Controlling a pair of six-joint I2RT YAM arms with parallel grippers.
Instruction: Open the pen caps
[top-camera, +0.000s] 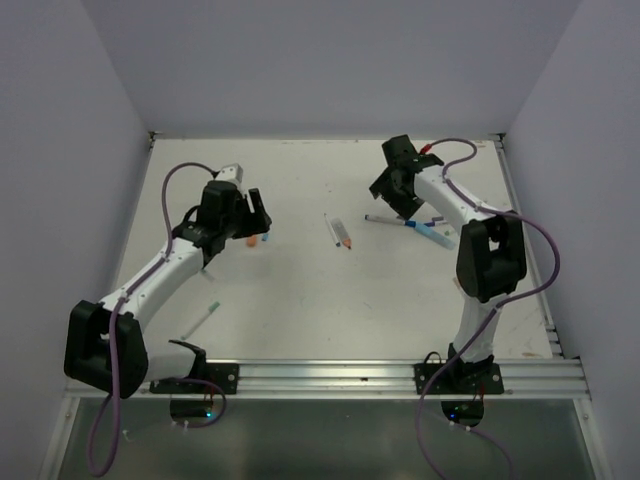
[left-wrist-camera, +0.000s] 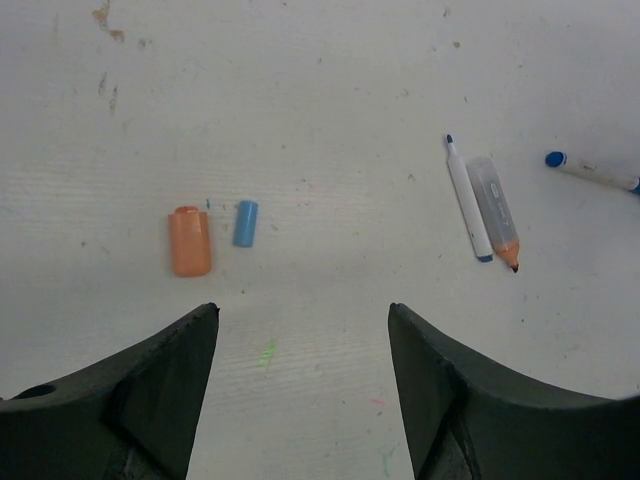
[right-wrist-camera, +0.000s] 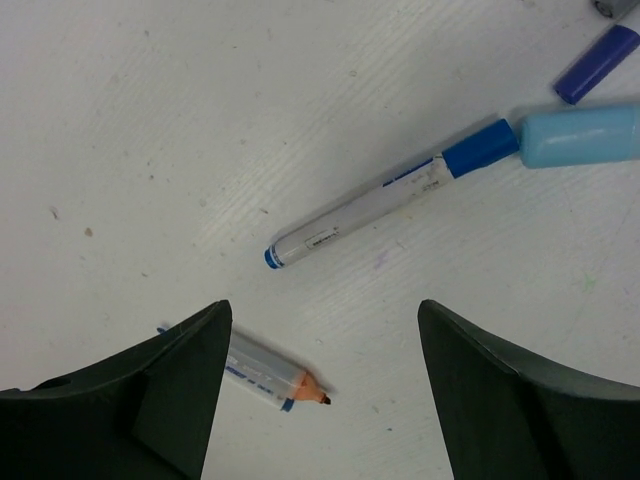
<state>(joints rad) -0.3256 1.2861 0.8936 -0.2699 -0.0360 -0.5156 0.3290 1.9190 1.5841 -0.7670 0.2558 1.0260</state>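
Observation:
Two loose pen caps lie on the white table just ahead of my left gripper (left-wrist-camera: 303, 310): an orange cap (left-wrist-camera: 190, 241) and a smaller blue cap (left-wrist-camera: 245, 223). That gripper (top-camera: 258, 222) is open with nothing between its fingers. At the table's middle lie a thin blue-tipped pen (left-wrist-camera: 468, 200) and an uncapped orange-tipped pen (left-wrist-camera: 495, 212). My right gripper (right-wrist-camera: 325, 305) is open and empty above the table. Ahead of it lies a white-barrelled pen (right-wrist-camera: 385, 205) whose blue cap meets a light-blue pen (right-wrist-camera: 580, 135). The orange-tipped pen (right-wrist-camera: 270, 375) pokes out beside the right gripper's left finger.
A dark blue piece (right-wrist-camera: 597, 62) lies at the far right of the right wrist view. A green-ended pen (top-camera: 203, 318) rests near the left arm's base. Walls close the table on the left, back and right. A metal rail (top-camera: 330, 378) runs along the near edge.

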